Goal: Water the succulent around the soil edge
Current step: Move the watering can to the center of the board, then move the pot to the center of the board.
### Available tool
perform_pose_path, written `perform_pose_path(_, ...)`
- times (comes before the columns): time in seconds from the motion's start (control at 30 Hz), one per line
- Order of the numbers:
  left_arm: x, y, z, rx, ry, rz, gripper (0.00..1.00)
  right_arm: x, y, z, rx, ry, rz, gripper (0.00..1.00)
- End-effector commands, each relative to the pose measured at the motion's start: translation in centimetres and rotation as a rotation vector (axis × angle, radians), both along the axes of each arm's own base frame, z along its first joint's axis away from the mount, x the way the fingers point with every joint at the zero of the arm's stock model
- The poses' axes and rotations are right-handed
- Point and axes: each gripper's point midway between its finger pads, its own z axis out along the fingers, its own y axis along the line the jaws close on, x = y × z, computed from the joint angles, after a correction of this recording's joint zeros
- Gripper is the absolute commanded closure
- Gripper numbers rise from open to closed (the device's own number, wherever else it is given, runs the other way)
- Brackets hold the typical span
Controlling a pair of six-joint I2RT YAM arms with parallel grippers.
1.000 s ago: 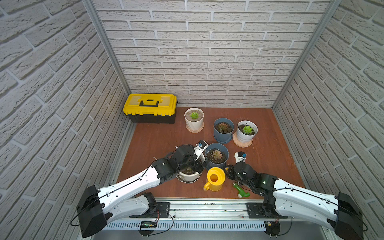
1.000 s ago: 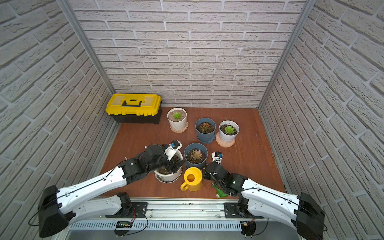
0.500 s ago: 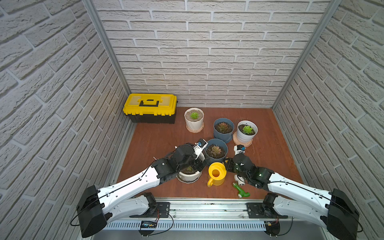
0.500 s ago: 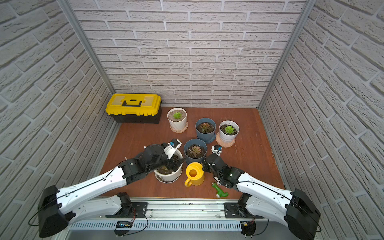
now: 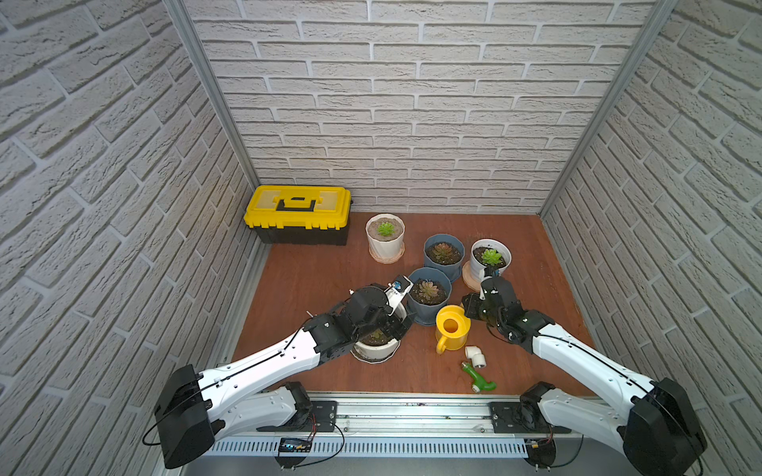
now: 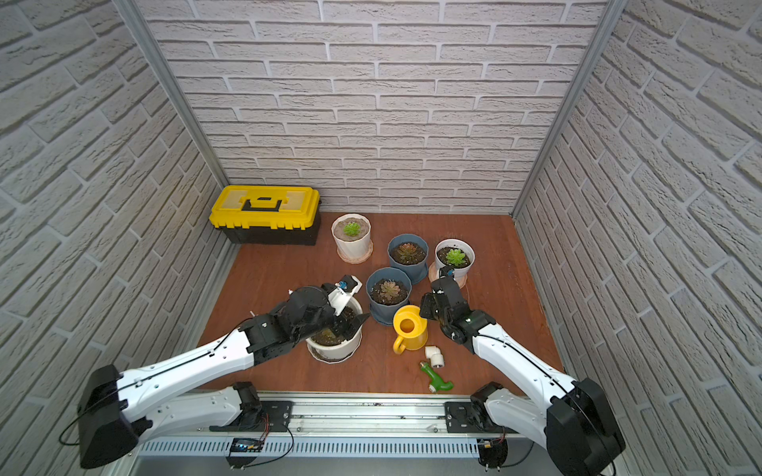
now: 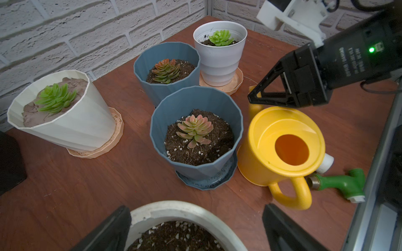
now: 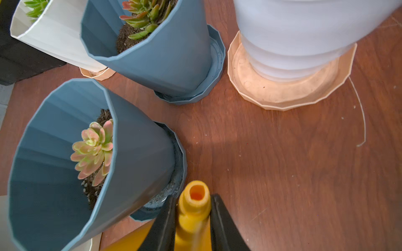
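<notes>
The coming move turns on one relation: the soil edge (image 7: 165, 231) lies to the left of the right pincer (image 8: 193, 197), in the wide white pot (image 5: 373, 350) that stands near the desk's (image 5: 309, 280) front edge, left of middle. That pincer is clamped on the spout (image 8: 196, 193) of the yellow watering can (image 5: 452, 327), and in the right wrist view its black fingers press against the spout's two sides. The can stands upright just right of the pot, with a strip of bare desk between them. Its long axis runs from the handle (image 5: 440, 350), which faces the front edge, to the spout, which slants toward the back right corner — away from the pot. So, as I judge it, the can must be lifted, carried left and swung round before the spout can tip over the soil. The left pincer (image 7: 194, 211) is the nearer one — it hovers right above the pot, jaws wide apart and holding nothing. Its arm hides most of the pot in both top views, so it may need to clear off. What shows of the soil is dark and coarse, flecked with pale grit, just within the white rim. The succulent itself I cannot make out. A blue pot (image 5: 426, 292) stands close behind the white one.
</notes>
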Motion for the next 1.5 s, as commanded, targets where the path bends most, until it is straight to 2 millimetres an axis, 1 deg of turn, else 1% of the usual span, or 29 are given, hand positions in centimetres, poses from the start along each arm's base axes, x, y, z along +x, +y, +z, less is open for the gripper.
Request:
perform_pose_path(0.0, 0.9, 0.8, 1.2, -0.029, -0.036, 0.084, 0.02, -0.8, -1.3, -1.3, -0.167, 0.076, 0.088, 0.79)
perform_pose_path(0.07, 1.0, 2.1, 1.9, -0.028, -0.049, 0.143, 0.01, -1.0, -1.3, -1.1, -0.189, 0.101, 0.106, 0.71)
perform_pose_path(0.13, 1.2, 4.1, 2.4, -0.01, -0.059, 0.231, 0.01, -1.1, -1.3, -0.8, -0.203, 0.116, 0.122, 0.65)
perform_pose_path(0.17, 1.5, 5.7, 2.8, 0.005, -0.071, 0.311, 0.02, -1.3, -1.3, -0.5, -0.207, 0.119, 0.13, 0.61)
perform_pose_path(0.2, 1.6, 7.4, 2.7, 0.02, -0.058, 0.376, 0.02, -1.3, -1.3, 0.0, -0.208, 0.116, 0.138, 0.58)
perform_pose_path(0.23, 1.5, 8.5, 2.4, 0.026, -0.033, 0.42, 0.02, -1.4, -1.2, 0.3, -0.209, 0.115, 0.147, 0.56)
perform_pose_path(0.27, 1.5, 10.1, 1.8, 0.027, 0.01, 0.472, 0.03, -1.5, -1.3, 1.1, -0.21, 0.104, 0.153, 0.53)
perform_pose_path(0.33, 1.2, 12.6, 0.1, 0.008, 0.119, 0.551, 0.04, -1.7, -1.1, 2.2, -0.208, 0.086, 0.175, 0.49)
perform_pose_path(0.43, 0.1, 14.4, -2.3, -0.05, 0.249, 0.599, 0.09, -1.9, -0.7, 4.2, -0.201, 0.048, 0.216, 0.45)
perform_pose_path(0.53, -0.9, 14.7, -3.3, -0.109, 0.313, 0.604, 0.13, -2.4, -0.2, 5.9, -0.186, 0.015, 0.256, 0.43)
perform_pose_path(0.63, -1.7, 14.8, -4.0, -0.125, 0.353, 0.607, 0.16, -3.0, 1.0, 7.5, -0.149, -0.021, 0.315, 0.42)
perform_pose_path(0.77, -2.1, 14.0, -4.6, -0.151, 0.389, 0.578, 0.23, -3.6, 2.5, 8.7, -0.101, -0.055, 0.365, 0.41)
perform_pose_path(0.87, -1.8, 14.0, -5.4, -0.127, 0.405, 0.59, 0.3, -3.7, 3.6, 9.1, -0.077, -0.065, 0.397, 0.4)
perform_pose_path(0.97, -1.1, 14.0, -6.4, -0.09, 0.409, 0.602, 0.45, -3.7, 4.8, 9.3, -0.069, -0.072, 0.428, 0.39)
perform_pose_path(1.03, -0.4, 13.8, -6.8, -0.077, 0.398, 0.606, 0.57, -3.6, 5.3, 9.4, -0.07, -0.075, 0.44, 0.39)
perform_pose_path(1.1, 0.5, 13.9, -6.9, -0.066, 0.369, 0.62, 0.72, -3.4, 5.7, 9.4, -0.068, -0.075, 0.447, 0.38)
perform_pose_path(1.17, 1.4, 14.0, -6.8, -0.057, 0.339, 0.637, 0.83, -3.1, 5.8, 9.2, -0.069, -0.077, 0.438, 0.38)
perform_pose_path(1.2, 2.0, 14.1, -6.6, -0.053, 0.317, 0.647, 0.87, -2.8, 5.6, 9.1, -0.076, -0.08, 0.421, 0.38)
perform_pose_path(1.27, 3.0, 14.4, -6.2, -0.043, 0.271, 0.671, 0.9, -2.1, 5.3, 8.9, -0.088, -0.092, 0.39, 0.38)
perform_pose_path(1.33, 4.1, 14.8, -5.8, -0.028, 0.226, 0.702, 0.92, -1.2, 5.0, 9.0, -0.11, -0.119, 0.351, 0.38)
perform_pose_path(1.4, 5.2, 15.0, -5.5, -0.021, 0.188, 0.72, 0.93, -0.2, 4.5, 9.6, -0.122, -0.156, 0.305, 0.38)
perform_pose_path(1.47, 6.4, 15.6, -5.3, -0.025, 0.152, 0.756, 0.94, 0.9, 4.4, 10.6, -0.113, -0.2, 0.27, 0.38)
